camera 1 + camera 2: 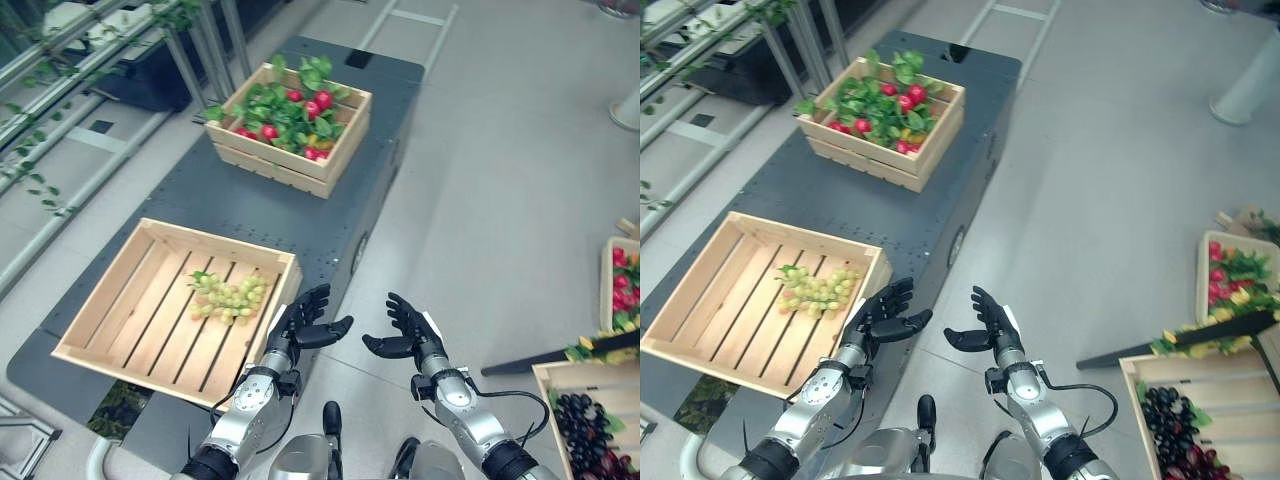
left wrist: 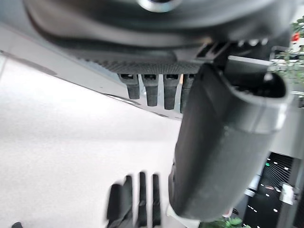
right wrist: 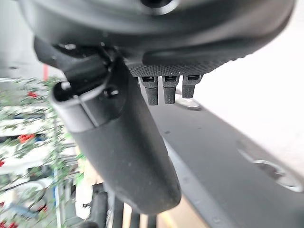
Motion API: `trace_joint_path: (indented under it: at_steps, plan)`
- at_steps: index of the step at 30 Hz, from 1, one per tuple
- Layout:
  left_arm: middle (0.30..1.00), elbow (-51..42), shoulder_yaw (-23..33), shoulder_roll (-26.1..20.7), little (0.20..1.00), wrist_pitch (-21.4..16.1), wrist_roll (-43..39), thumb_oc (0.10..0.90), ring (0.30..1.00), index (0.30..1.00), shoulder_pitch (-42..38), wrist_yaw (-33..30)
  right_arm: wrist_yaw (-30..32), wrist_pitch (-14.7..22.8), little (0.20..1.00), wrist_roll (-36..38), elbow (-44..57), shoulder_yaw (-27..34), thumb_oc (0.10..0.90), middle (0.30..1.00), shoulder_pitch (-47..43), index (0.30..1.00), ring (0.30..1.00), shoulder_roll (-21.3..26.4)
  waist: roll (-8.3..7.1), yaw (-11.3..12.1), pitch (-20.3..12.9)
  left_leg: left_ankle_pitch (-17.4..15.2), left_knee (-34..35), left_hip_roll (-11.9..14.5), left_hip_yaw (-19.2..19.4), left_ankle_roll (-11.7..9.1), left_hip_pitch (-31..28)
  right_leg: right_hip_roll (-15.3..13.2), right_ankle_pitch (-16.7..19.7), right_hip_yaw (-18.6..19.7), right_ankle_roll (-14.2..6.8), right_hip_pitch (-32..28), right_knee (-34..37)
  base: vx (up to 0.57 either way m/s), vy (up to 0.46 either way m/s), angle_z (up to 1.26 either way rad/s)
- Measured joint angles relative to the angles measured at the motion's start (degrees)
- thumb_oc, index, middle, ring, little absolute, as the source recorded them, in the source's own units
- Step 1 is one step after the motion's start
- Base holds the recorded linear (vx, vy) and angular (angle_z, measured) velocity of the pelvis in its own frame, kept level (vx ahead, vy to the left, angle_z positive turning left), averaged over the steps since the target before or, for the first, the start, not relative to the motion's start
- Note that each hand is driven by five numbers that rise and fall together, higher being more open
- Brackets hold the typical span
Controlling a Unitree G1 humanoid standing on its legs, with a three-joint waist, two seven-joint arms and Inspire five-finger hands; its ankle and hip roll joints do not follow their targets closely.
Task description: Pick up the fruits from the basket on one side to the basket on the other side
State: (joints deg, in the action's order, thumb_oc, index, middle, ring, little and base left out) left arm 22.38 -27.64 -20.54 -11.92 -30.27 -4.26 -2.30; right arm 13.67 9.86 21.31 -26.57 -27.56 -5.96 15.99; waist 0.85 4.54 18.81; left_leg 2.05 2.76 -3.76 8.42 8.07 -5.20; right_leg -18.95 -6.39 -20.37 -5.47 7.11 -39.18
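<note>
Left eye view: my left hand [image 1: 300, 325] and right hand [image 1: 408, 332] hang spread, empty; both are to the right of the pale green grape bunch [image 1: 228, 296] in the near slatted wooden crate [image 1: 100, 310].

pale green grapes [image 1: 230, 297], light wooden crate [image 1: 120, 320]

I see 2 crates on the platform [image 1: 200, 190]: the near crate [image 1: 120, 320] at 9 o'clock holds a grape bunch [image 1: 230, 297]; the far crate [image 1: 330, 170] at 12 o'clock holds fruit with leaves [image 1: 295, 110]. On the floor at 3 o'clock stand 2 further crates [image 1: 575, 385]. Left hand [image 1: 300, 325] and right hand [image 1: 408, 335] hang between, apart.
</note>
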Motion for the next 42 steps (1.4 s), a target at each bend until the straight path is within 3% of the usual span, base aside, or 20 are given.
trace_joint_path:
  at_steps: [2,4,6,7,8,10,12,13,14,15,17,21,26,28,29,31,33,35,37,42]
  plan:
    - [0.9,-0.3,-1.2,-1.4,0.9,0.6,0.4,0.8,0.9,0.9,0.0,1.4,0.7,0.5,0.9,0.0,0.1,0.0,0.8,0.9,-0.2,0.9,0.9,-1.0,0.26,-0.7,0.1,-0.1,-0.1,-0.5,-1.8,0.4,-0.3,2.2,-0.2,4.6,0.3,2.8,1.1,0.12,-0.128,0.66]
    - [0.9,-0.3,-1.8,-1.6,0.9,1.4,0.3,0.8,0.9,0.9,-0.2,2.2,1.3,0.6,0.9,0.0,0.1,0.0,0.8,0.9,-0.3,0.9,0.9,-1.7,0.74,-1.9,0.2,0.3,0.0,-0.6,-4.7,0.1,-0.1,5.7,-0.1,7.8,0.3,3.9,8.7,0.15,-0.214,0.75]
    - [0.9,0.5,-3.1,-1.6,0.9,1.6,0.3,0.8,0.9,0.9,-1.1,2.3,2.5,0.6,0.9,0.1,-0.5,0.0,0.8,0.9,-0.3,0.9,0.9,-2.0,0.96,-3.3,0.2,0.2,0.0,-0.8,-8.6,-0.3,-0.1,9.7,0.9,12.9,-0.8,3.9,21.4,0.23,-0.262,0.88]
    - [0.9,0.7,-3.2,-1.6,0.9,1.5,0.3,0.8,0.9,0.9,-1.3,2.4,2.8,0.6,0.9,0.2,-0.5,0.0,0.8,0.9,-0.4,0.9,0.9,-2.0,0.94,-3.3,0.2,0.1,0.0,-0.8,-9.1,-0.4,-0.2,10.3,1.2,13.9,-1.1,4.1,23.6,0.27,-0.374,0.81]
    - [0.9,1.8,-3.5,-0.4,0.9,1.5,0.3,0.8,0.9,0.9,-1.9,2.4,3.6,0.6,0.9,1.9,-0.8,0.2,0.8,0.9,-0.9,0.9,0.9,-2.2,0.98,-3.8,0.1,-0.2,-0.1,-0.9,-12.0,-1.0,-0.4,12.6,3.3,18.0,-2.6,4.3,30.4,0.2,-0.311,0.72]
    - [0.9,2.6,-4.1,-0.3,0.9,1.5,0.3,0.8,0.9,0.9,-2.8,2.5,4.5,0.6,0.9,1.9,-1.4,0.2,0.8,0.9,-1.4,0.9,0.9,-2.4,0.73,-4.7,0.0,-0.3,-0.1,-1.0,-14.4,-1.5,-0.4,13.6,5.6,21.6,-2.6,4.3,35.2,0.18,-0.265,0.93]
    - [0.9,2.6,-5.1,-0.1,0.9,1.5,0.3,0.8,0.9,0.9,-3.0,2.9,5.8,0.6,0.9,2.0,-2.6,0.3,0.8,0.9,-2.6,0.9,0.9,-2.6,-0.18,-5.5,-0.6,-1.4,-0.4,-2.2,-19.5,-3.0,-1.6,13.8,9.3,22.5,-1.9,2.6,38.2,0.28,-0.371,1.18]
    - [0.9,2.6,-5.1,0.0,0.9,1.6,0.3,0.8,0.9,0.9,-2.9,3.0,6.1,0.1,0.9,2.1,-2.7,0.3,0.8,0.9,-2.6,0.9,0.9,-2.6,-0.5,-5.6,-0.9,-1.9,-0.5,-2.3,-20.2,-3.5,-2.0,13.7,9.7,22.4,-1.5,1.5,37.8,0.26,-0.299,1.2]
    - [0.9,2.6,-5.0,0.7,0.9,1.6,0.2,0.8,0.9,0.9,-2.7,3.1,6.6,-0.6,0.9,3.2,-2.7,0.4,0.8,0.9,-2.5,0.9,0.9,-2.4,-0.51,-5.3,-1.7,-3.4,-1.6,-2.0,-19.9,-4.6,-2.3,13.6,14.2,21.1,0.9,0.5,37.8,0.2,-0.193,0.97]
    - [0.9,2.1,-4.6,1.7,0.9,1.7,0.2,0.8,0.9,0.9,-1.7,3.3,6.7,-0.8,0.9,4.0,-2.8,0.5,0.8,0.9,-2.6,0.9,0.9,-1.2,1.12,-4.7,-3.0,-4.7,-2.2,0.1,-18.2,-5.8,-2.2,15.1,13.5,19.5,1.8,-0.7,38.5,0.24,-0.228,0.78]
    - [0.9,1.0,-4.5,1.6,0.9,1.7,0.3,0.8,0.9,0.9,-1.1,4.2,6.7,-0.8,0.9,4.0,-2.7,1.0,0.8,0.9,-3.1,0.9,0.9,-0.3,2.41,-3.5,-3.9,-5.6,-2.1,2.8,-15.3,-7.1,-3.0,17.3,13.9,17.7,3.8,-3.1,40.8,0.22,-0.224,0.35]
    - [0.9,0.7,-4.7,1.9,0.9,1.7,1.4,0.8,0.9,0.9,-0.9,4.5,7.4,-0.7,0.9,4.0,-3.1,2.6,0.8,0.9,-3.6,0.9,0.9,0.4,1.47,-3.2,-5.2,-6.3,-2.3,5.1,-13.2,-8.2,-3.1,19.6,13.6,14.9,5.7,-5.7,44.2,0.12,-0.154,0.28]
    - [0.9,0.7,-4.7,1.9,0.9,1.4,1.7,0.8,0.9,0.9,-0.7,4.2,9.2,-0.8,0.9,4.0,-3.1,2.7,0.8,0.9,-3.4,0.9,0.9,1.9,0.97,-3.7,-5.5,-6.3,-2.3,6.3,-12.7,-8.2,-2.4,20.2,12.7,13.2,6.9,-5.6,44.2,0.09,-0.094,0.14]
    - [0.9,0.7,-4.7,1.8,0.9,1.1,2.9,0.8,0.9,0.9,-0.4,3.3,9.6,-0.8,0.9,3.9,-3.1,2.8,0.8,0.9,-3.2,0.9,0.9,2.0,0.97,-3.5,-5.5,-6.2,-2.4,6.4,-12.5,-8.3,-2.0,20.1,12.6,12.9,7.1,-5.2,44.2,0.03,-0.048,0.2]
    - [0.9,0.6,-4.8,1.8,0.9,1.0,3.7,0.8,0.9,0.9,-0.7,2.7,9.7,-0.7,0.9,3.8,-2.0,3.6,0.8,0.9,-2.0,0.9,0.9,1.7,0.74,-3.9,-5.4,-6.7,-5.8,5.9,-11.5,-10.3,1.0,19.3,12.6,11.3,7.1,-5.0,44.3,-0.08,0.0,0.68]
    - [0.9,0.3,-4.8,1.7,0.9,-0.2,5.7,0.8,0.9,0.9,-1.2,2.0,10.2,-0.7,0.9,3.8,-1.1,4.6,0.8,0.9,0.5,0.9,0.9,1.8,0.27,-4.3,-5.3,-6.4,-11.4,4.5,-6.8,-10.6,6.1,17.3,12.5,8.2,7.1,-4.6,44.2,-0.11,0.047,0.97]
    - [0.9,-1.8,-4.8,0.1,0.9,-1.9,9.2,0.8,0.9,0.9,-1.8,-1.0,11.0,-0.6,0.9,3.8,-1.2,4.7,0.8,0.9,1.1,0.9,0.9,2.0,0.23,-5.4,-3.9,-6.4,-12.6,6.4,2.7,-10.4,8.4,15.5,11.9,3.9,7.2,-4.6,43.8,-0.06,0.123,0.94]
    - [0.9,-4.2,-4.4,-2.0,0.9,-2.9,13.6,0.8,0.9,0.9,-3.4,-5.5,11.3,0.1,0.9,3.8,-1.1,5.0,0.8,0.9,0.4,0.9,0.9,2.1,0.1,-5.1,-1.8,-6.3,-8.7,6.9,1.2,-10.6,8.0,14.2,11.3,4.2,6.2,-3.1,41.7,0.02,0.108,0.38]
    - [0.9,-10.3,-1.0,-5.0,0.9,-3.4,20.1,0.8,0.9,0.9,-3.7,-10.9,11.2,1.0,0.9,3.8,2.3,7.3,0.8,0.9,1.3,0.9,0.9,3.0,2.4,-5.9,0.2,-4.5,-3.8,8.8,1.1,-10.0,6.7,14.6,11.6,3.9,5.4,-2.0,40.7,0.0,0.105,0.05]
    - [0.9,-16.2,8.3,-8.0,0.9,-5.8,29.7,0.8,0.9,0.9,-6.4,-21.8,11.1,3.2,0.9,3.7,2.9,10.2,0.8,0.9,2.0,0.9,0.9,4.5,2.5,-5.6,1.7,0.4,-1.1,6.8,-0.3,-8.6,9.1,13.0,12.7,4.0,3.7,1.1,40.7,-0.06,0.101,0.09]
